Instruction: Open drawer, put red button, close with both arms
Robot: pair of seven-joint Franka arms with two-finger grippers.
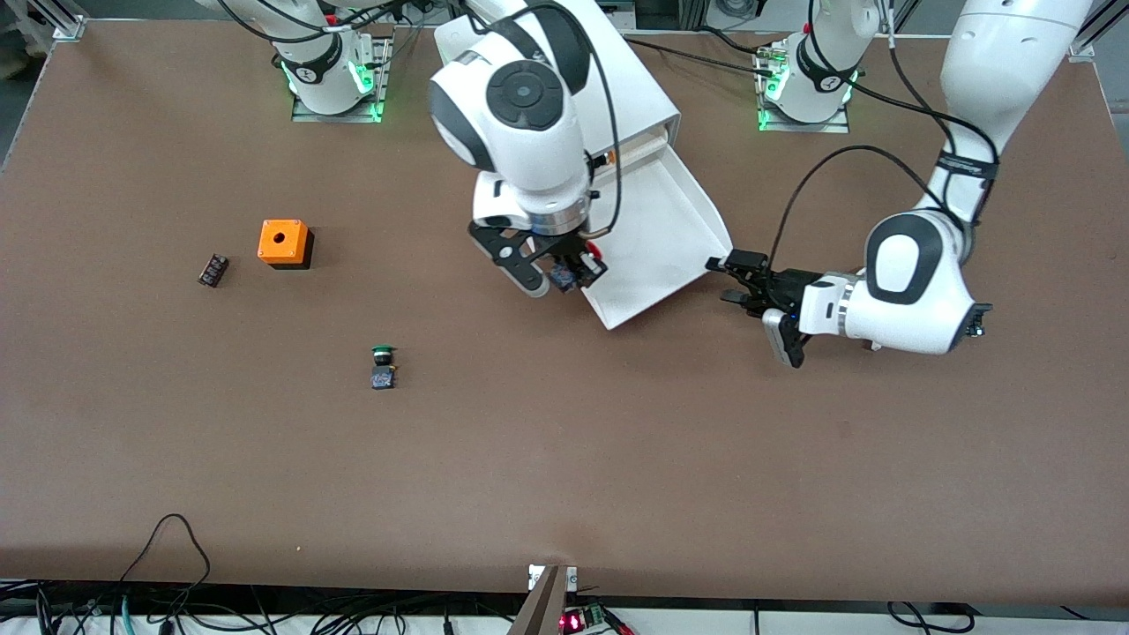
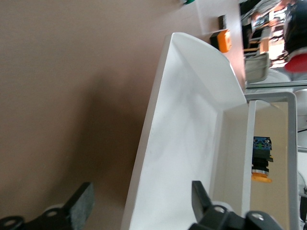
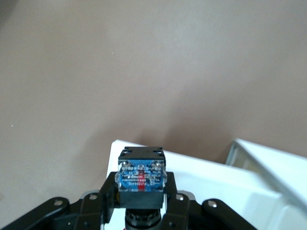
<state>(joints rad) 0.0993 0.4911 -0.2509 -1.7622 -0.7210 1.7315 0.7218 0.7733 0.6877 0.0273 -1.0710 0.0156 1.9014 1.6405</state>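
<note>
red button (image 3: 142, 179) clamped in right gripper (image 3: 139, 203) (over drawer (image 1: 657, 238)).

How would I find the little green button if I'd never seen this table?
Start at the orange box with a round hole, toward the right arm's end of the table. Come nearer to the front camera: the green button lies alone on the brown table. Its green cap sets it apart from the small dark part beside the box.
</note>
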